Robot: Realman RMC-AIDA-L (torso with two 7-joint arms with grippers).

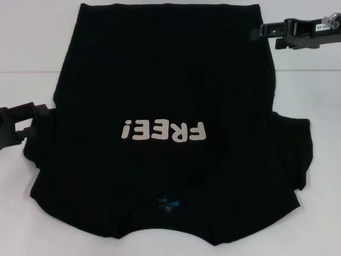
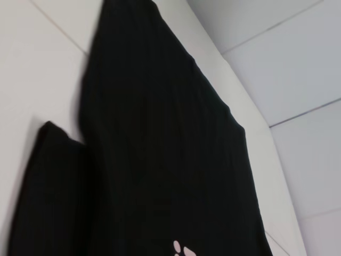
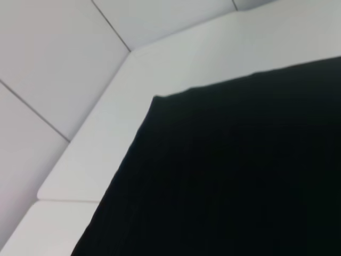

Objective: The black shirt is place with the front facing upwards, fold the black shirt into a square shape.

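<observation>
there, black shirt [image 1: 165, 80] edges flat

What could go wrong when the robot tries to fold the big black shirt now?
1. The left gripper is at the sleeve edge of the black shirt, the right gripper by the far hem corner. Pulling unevenly could skew the fold.
2. The right sleeve lies spread out and might stick out, spoiling the square.
3. The shirt nearly fills the white table, so cloth could slide off.
</observation>
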